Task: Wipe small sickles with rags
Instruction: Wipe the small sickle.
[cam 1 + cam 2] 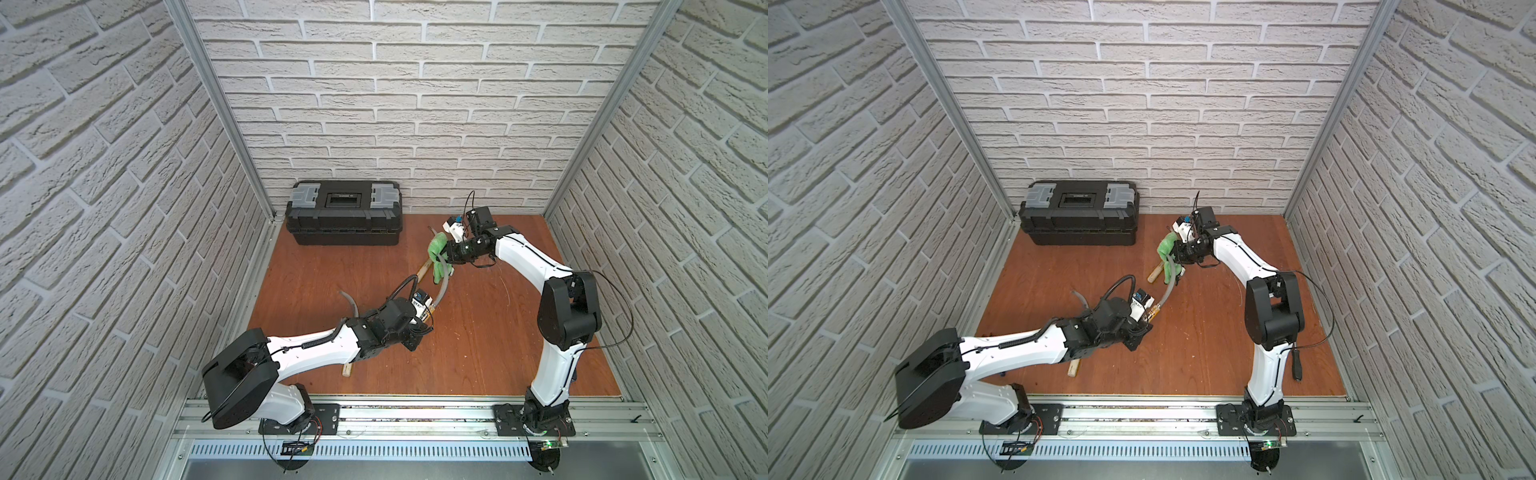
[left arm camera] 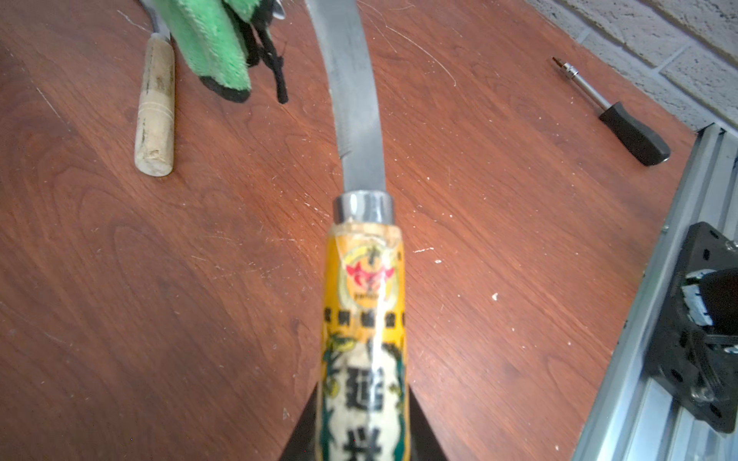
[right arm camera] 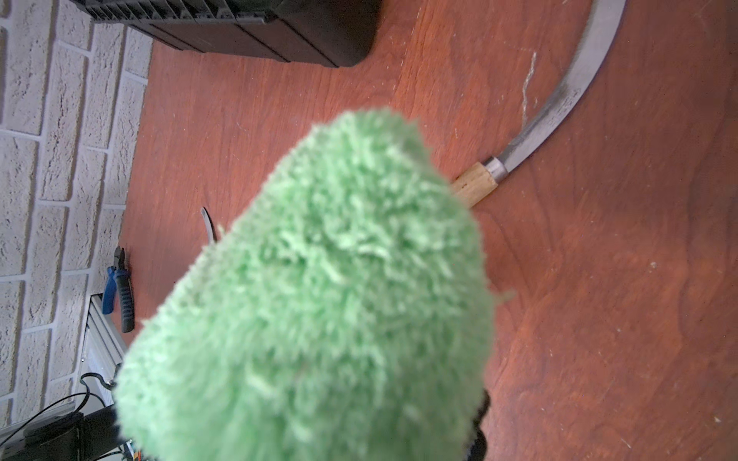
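My left gripper (image 1: pixel 428 309) is shut on the yellow-labelled handle (image 2: pixel 363 319) of a small sickle, held above the table. Its grey blade (image 2: pixel 355 99) curves away toward the green rag (image 1: pixel 438 253). My right gripper (image 1: pixel 449 251) is shut on the rag, which hangs against the blade's far part in both top views. In the right wrist view the rag (image 3: pixel 311 299) hides the fingers. A second sickle lies on the table below it, handle (image 2: pixel 155 107) and blade (image 3: pixel 559 107) visible. A third sickle (image 1: pixel 1079 297) lies mostly under my left arm, its handle end (image 1: pixel 1074 368) poking out.
A black toolbox (image 1: pixel 345 212) stands at the back left against the wall. Blue-handled pliers (image 3: pixel 120 291) lie by the left wall. A black-handled screwdriver (image 2: pixel 623 119) lies near the front right rail. Brick walls close in three sides.
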Tool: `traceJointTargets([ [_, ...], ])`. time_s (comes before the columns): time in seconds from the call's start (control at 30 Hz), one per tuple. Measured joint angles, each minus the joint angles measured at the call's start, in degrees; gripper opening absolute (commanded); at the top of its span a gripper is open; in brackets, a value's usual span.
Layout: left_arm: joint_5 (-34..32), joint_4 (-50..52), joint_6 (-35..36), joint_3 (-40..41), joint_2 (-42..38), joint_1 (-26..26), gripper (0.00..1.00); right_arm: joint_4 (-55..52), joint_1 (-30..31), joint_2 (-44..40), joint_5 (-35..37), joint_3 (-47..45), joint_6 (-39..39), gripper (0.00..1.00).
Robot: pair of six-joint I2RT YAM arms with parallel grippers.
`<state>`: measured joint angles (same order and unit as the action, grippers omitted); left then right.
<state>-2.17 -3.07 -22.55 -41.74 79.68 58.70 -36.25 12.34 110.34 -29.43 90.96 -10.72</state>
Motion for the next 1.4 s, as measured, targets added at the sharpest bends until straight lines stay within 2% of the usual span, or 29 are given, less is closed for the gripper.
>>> traceJointTargets([
  [0.3, -2.4, 0.1, 0.8, 0.0, -0.5, 0.2, 0.00, -0.2, 0.0, 0.0, -0.2, 1.2, -0.2, 0.03],
  [0.77, -3.3, 1.0, 3.4, -2.5, -0.8, -2.4, 0.00, -0.4, 0.0, 0.0, -0.7, 0.3, -0.1, 0.03],
  [1.13, 0.0, 0.9, 3.3, -2.5, 2.4, -5.1, 0.00, -0.2, 0.7, -0.9, -1.3, -3.2, 1.1, 0.03],
  [1.4, 3.4, -0.9, 2.3, -2.5, 2.9, -6.6, 0.00, 3.6, 2.8, -9.1, -0.6, -9.2, 3.8, 0.03],
])
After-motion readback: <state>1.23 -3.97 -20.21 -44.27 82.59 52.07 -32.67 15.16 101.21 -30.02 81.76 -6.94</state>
